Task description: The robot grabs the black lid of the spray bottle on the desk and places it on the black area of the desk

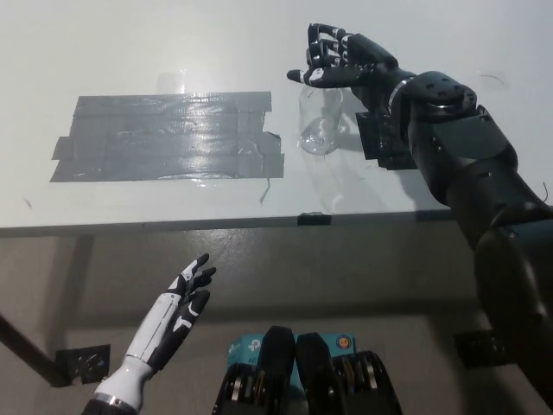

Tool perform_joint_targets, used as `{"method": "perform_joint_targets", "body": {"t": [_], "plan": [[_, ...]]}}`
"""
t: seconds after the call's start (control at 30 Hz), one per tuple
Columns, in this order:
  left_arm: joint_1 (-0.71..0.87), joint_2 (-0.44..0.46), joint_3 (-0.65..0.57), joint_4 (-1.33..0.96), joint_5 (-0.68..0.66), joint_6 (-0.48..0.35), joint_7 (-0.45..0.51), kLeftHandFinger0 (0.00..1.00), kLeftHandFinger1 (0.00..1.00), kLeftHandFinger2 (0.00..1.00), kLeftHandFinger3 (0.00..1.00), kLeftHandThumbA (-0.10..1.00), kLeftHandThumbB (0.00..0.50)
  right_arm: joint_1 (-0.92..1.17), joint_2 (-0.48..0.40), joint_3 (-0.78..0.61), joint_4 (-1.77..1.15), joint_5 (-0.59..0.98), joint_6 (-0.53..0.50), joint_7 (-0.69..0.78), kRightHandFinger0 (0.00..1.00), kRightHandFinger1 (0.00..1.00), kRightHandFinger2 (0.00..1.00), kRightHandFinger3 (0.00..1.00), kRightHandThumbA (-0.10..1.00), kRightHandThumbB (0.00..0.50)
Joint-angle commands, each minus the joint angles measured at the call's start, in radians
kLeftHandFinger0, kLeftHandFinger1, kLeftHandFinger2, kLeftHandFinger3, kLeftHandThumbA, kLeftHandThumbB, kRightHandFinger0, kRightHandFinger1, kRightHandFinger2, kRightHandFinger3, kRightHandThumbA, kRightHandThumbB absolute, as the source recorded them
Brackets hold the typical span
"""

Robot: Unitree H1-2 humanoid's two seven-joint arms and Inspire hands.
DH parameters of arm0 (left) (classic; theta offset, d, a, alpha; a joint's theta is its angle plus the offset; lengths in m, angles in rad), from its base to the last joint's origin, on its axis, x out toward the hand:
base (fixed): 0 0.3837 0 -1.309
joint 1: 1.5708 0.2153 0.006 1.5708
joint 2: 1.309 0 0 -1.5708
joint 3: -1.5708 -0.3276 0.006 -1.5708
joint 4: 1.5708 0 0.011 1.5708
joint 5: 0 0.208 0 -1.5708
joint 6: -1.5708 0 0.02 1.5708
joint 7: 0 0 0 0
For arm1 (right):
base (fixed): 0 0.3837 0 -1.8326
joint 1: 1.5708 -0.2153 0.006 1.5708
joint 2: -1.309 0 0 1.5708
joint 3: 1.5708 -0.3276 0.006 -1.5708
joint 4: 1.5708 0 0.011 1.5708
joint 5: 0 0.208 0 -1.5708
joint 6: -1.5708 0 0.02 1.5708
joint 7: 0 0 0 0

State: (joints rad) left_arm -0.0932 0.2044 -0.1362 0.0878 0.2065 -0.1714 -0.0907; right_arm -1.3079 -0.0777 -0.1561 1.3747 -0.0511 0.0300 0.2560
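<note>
- Head view: the black right hand (333,62) sits at the top of the clear spray bottle (320,121), fingers curled over the spot where the black lid would be; the lid itself is hidden under the fingers, so I cannot tell whether they grip it or only touch it.
- The right arm (467,164) comes in from the lower right and crosses the desk's near right corner, passing over a small dark patch (380,138) that lies just right of the bottle.
- The bottle stands upright on the white desk (130,43), its long axis vertical, its top pointing up toward the camera and slightly away.
- Just left of the bottle lies the black area (164,138), a wide patch of overlapping tape strips, glossy and wrinkled, its right edge near the bottle's base but not touching it.
- The patch is bare, and the desk behind and left of it is open white surface; the front edge (216,225) of the desk runs just below the patch.
- The white left hand (177,307) rests below the desk edge at lower left, fingers spread apart, holding nothing.
- No label or writing can be read on the bottle.
</note>
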Motion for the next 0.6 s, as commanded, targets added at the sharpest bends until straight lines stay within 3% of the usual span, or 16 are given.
{"method": "perform_joint_targets", "body": {"t": [0.0,0.1,0.13,0.17,0.2,0.23,0.27,0.3,0.33,0.37,0.47,0.57], "plan": [[-0.018,0.013,-0.005,-0.010,0.011,-0.041,-0.007,0.89,0.91,0.91,1.00,1.00,0.000,-0.064,-0.012,0.013,-0.014,0.028,-0.004,-0.003,1.00,1.00,1.00,1.00,0.80,0.500],[-0.017,0.016,-0.007,-0.017,0.013,-0.041,-0.011,0.90,0.91,0.91,1.00,1.00,0.000,-0.068,-0.008,0.017,-0.015,0.028,-0.005,-0.015,1.00,1.00,1.00,1.00,0.77,0.500],[-0.017,0.017,-0.009,-0.017,0.011,-0.044,-0.014,0.90,0.91,0.91,1.00,1.00,0.000,-0.072,0.000,0.030,-0.016,0.007,-0.010,-0.095,1.00,1.00,1.00,1.00,0.74,0.493],[-0.018,0.018,-0.010,-0.018,0.010,-0.045,-0.016,0.90,0.91,0.91,1.00,1.00,0.000,-0.075,0.005,0.029,-0.015,0.006,-0.011,-0.137,0.82,0.78,1.00,1.00,0.59,0.473],[-0.020,0.019,-0.010,-0.017,0.009,-0.046,-0.017,0.90,0.91,0.91,1.00,1.00,0.000,-0.079,0.010,0.024,-0.013,0.008,-0.009,-0.188,0.61,0.65,0.92,1.00,0.56,0.463],[-0.020,0.020,-0.012,-0.019,0.010,-0.044,-0.017,0.90,0.91,0.91,1.00,1.00,0.000,-0.083,0.024,0.027,-0.014,0.000,-0.046,-0.257,0.02,0.06,0.24,0.37,0.23,0.369],[-0.026,0.021,-0.013,-0.015,0.014,-0.046,-0.017,0.89,0.91,0.91,1.00,1.00,0.000,-0.085,0.025,0.054,-0.017,-0.029,-0.073,-0.279,0.00,0.01,0.21,0.19,0.05,0.283],[-0.027,0.020,-0.014,-0.013,0.015,-0.049,-0.015,0.89,0.91,0.91,1.00,1.00,0.000,-0.087,0.031,0.047,-0.019,-0.018,-0.086,-0.278,0.00,0.04,0.30,0.20,-0.07,0.237],[-0.028,0.018,-0.015,-0.013,0.013,-0.046,-0.017,0.89,0.91,0.91,1.00,1.00,0.000,-0.091,0.037,0.043,-0.022,-0.011,-0.087,-0.286,0.00,0.09,0.36,0.23,-0.08,0.230],[-0.031,0.018,-0.016,-0.010,0.013,-0.045,-0.016,0.89,0.90,0.91,1.00,1.00,0.001,-0.095,0.044,0.044,-0.024,-0.009,-0.094,-0.298,0.00,0.18,0.48,0.34,-0.05,0.228],[-0.040,0.019,-0.021,0.000,0.012,-0.056,-0.017,0.89,0.90,0.91,1.00,1.00,0.003,-0.100,0.055,0.056,-0.030,-0.010,-0.111,-0.320,0.07,0.39,0.66,0.51,0.00,0.241],[-0.046,0.022,-0.027,-0.008,0.025,-0.045,-0.016,0.87,0.89,0.90,1.00,1.00,0.008,-0.106,0.059,0.060,-0.031,-0.003,-0.115,-0.335,0.06,0.42,0.70,0.57,0.01,0.226]]}}
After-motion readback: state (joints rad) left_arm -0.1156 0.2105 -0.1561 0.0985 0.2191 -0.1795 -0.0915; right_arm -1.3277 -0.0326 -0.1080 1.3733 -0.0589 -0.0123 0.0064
